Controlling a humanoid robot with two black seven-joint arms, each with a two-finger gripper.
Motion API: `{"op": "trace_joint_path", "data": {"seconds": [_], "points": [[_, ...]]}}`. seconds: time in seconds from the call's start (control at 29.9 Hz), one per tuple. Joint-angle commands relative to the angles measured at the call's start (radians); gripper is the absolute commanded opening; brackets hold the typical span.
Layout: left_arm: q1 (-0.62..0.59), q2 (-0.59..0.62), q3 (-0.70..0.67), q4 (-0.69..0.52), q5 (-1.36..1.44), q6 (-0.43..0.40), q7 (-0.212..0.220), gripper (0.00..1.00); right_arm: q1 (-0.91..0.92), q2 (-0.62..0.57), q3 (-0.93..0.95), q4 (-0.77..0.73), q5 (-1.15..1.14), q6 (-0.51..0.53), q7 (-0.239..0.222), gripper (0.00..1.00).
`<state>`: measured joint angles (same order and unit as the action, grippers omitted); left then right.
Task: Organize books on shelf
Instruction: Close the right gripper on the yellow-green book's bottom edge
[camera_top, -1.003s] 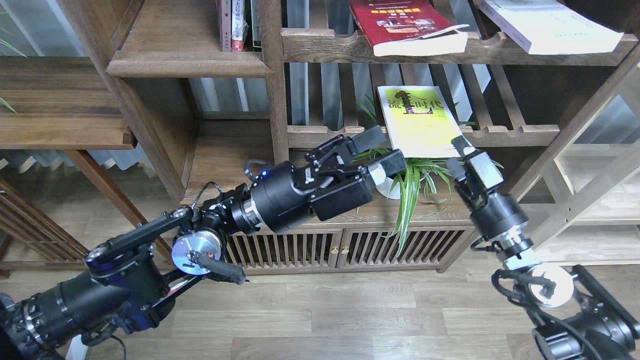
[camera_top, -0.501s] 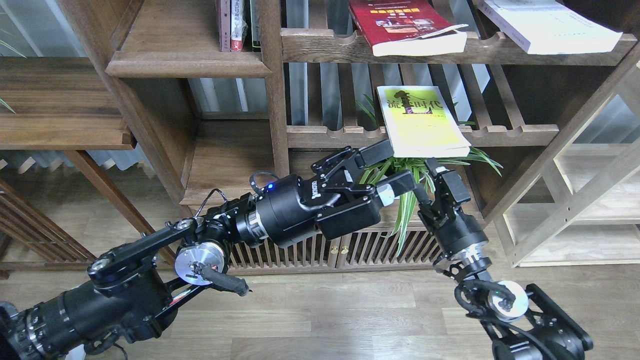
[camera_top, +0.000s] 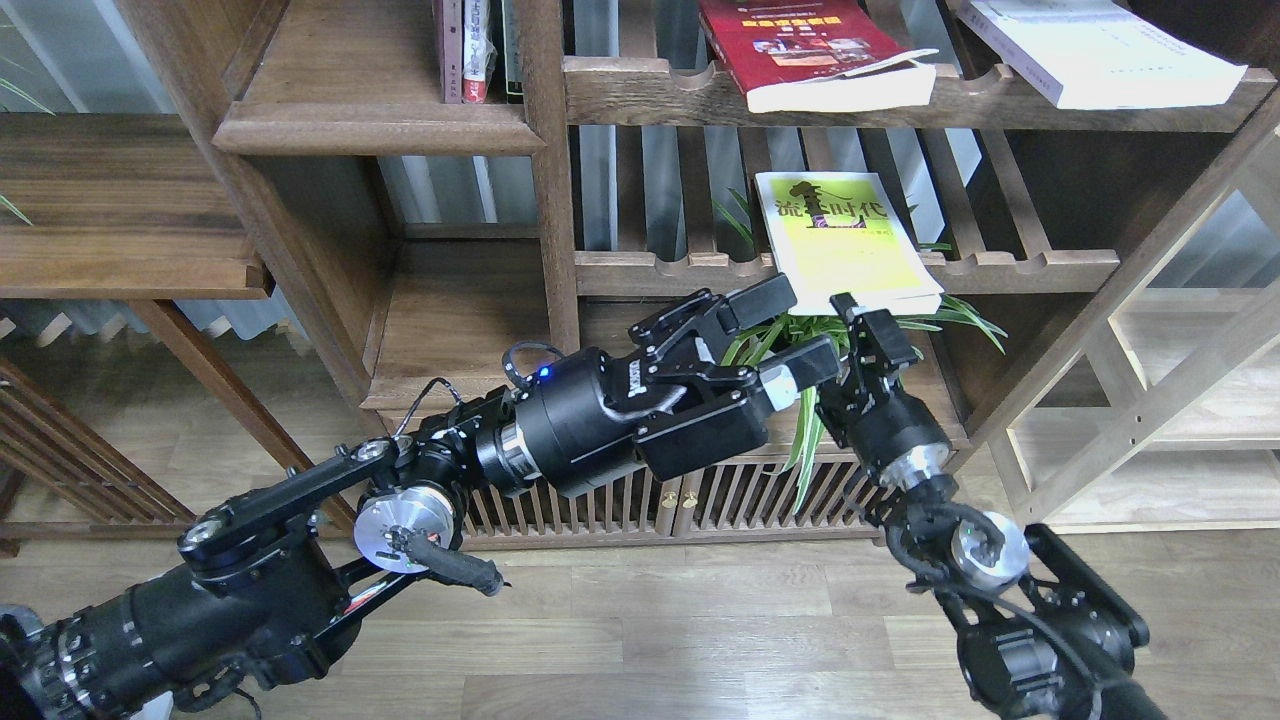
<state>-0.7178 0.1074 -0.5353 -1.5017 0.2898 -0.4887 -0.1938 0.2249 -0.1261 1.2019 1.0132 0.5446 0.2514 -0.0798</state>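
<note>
The yellow-green book (camera_top: 845, 240) lies flat on a slatted rack, its near edge overhanging the front rail. The red book (camera_top: 800, 45) and the pale book (camera_top: 1090, 50) lie on the slatted rack above. The solid shelf board (camera_top: 370, 130) is at the upper left, with several books (camera_top: 475, 50) standing on it. My left gripper (camera_top: 790, 332) is open and empty, just below and left of the yellow-green book's near left corner. My right gripper (camera_top: 865, 320) is just under that book's near edge; it is dark and its fingers cannot be told apart.
A spider plant (camera_top: 820, 400) in a white pot stands on the low cabinet (camera_top: 600, 490) behind both grippers. A thick wooden post (camera_top: 545, 170) separates the solid shelf from the racks. A pale wooden rack (camera_top: 1150, 400) stands at the right.
My right arm has swung left, from the yellow-green book's near right corner to under its near edge. My left gripper has shifted slightly right. The books have not moved.
</note>
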Motion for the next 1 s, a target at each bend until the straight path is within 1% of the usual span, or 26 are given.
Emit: {"op": "trace_joint_path", "data": {"seconds": [0.0, 0.17, 0.23, 0.6, 0.97], "points": [[0.0, 0.0, -0.003, -0.002, 0.0, 0.0, -0.001, 0.99, 0.025, 0.0, 0.01, -0.034, 0.0, -0.032, 0.0, 0.97], [-0.002, 0.0, -0.009, -0.002, 0.0, 0.0, -0.001, 0.99, 0.056, 0.0, 0.008, -0.071, 0.0, -0.049, 0.0, 0.97], [-0.002, 0.0, -0.02, -0.002, 0.0, 0.0, 0.007, 0.99, 0.071, 0.0, 0.007, -0.085, 0.0, -0.052, 0.0, 0.97], [-0.003, 0.0, -0.035, -0.008, 0.0, 0.0, 0.011, 0.99, 0.185, 0.002, 0.01, -0.22, 0.002, -0.066, 0.0, 0.94], [0.001, 0.006, -0.038, -0.008, 0.002, 0.0, 0.011, 0.99, 0.234, 0.037, 0.011, -0.324, 0.003, -0.081, 0.0, 0.94]]}}
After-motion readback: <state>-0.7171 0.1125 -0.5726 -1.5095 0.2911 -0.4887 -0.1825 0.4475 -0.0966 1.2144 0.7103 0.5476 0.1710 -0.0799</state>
